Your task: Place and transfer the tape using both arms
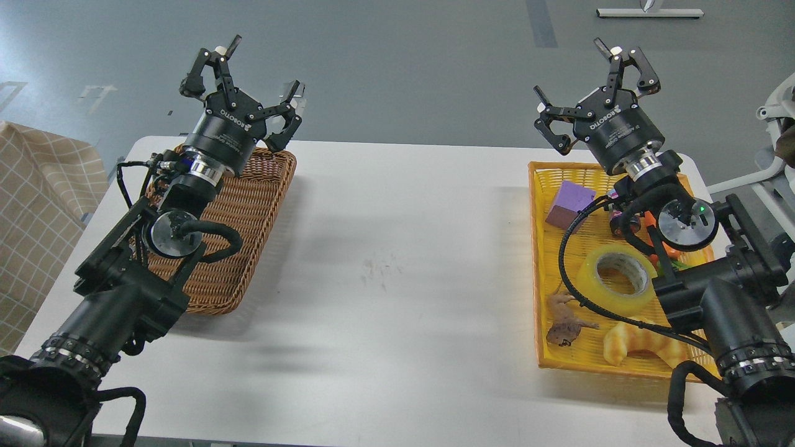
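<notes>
Translucent yellow packing tape roll (616, 278) flat in yellow tray (539, 261), my right gripper (581, 84) spread, left gripper (264, 81) spread. Risk: right-arm cable snagging roll.

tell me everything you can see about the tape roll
The tape is a wide roll of translucent yellow packing tape with a grey-white core. It lies flat, hole up, in the yellow basket on the table's right side. A black cable crosses its left edge, and the right arm hides its right edge. Neither gripper touches it.
</notes>
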You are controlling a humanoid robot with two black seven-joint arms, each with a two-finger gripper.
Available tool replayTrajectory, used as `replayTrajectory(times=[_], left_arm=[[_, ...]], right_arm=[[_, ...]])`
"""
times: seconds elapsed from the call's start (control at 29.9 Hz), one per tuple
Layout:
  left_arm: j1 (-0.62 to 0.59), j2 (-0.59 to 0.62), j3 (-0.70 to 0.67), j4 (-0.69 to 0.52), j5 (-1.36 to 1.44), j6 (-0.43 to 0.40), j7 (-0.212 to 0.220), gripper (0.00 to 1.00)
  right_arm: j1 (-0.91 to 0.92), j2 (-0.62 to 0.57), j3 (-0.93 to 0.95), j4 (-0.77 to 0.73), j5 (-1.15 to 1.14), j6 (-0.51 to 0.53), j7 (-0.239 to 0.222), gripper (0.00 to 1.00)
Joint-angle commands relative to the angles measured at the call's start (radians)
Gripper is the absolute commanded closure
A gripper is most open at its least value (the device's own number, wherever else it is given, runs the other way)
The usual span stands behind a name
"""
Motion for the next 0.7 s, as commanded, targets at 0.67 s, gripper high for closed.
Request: replayTrajectory(times=[0.67], left_arm=[[-0.005,0.007,0.000,-0.002,0.002,0.000,-0.006,0.02]], right_arm=[[-0.018,0.016,0.009,0.026,0.000,0.000,0.012,0.00]])
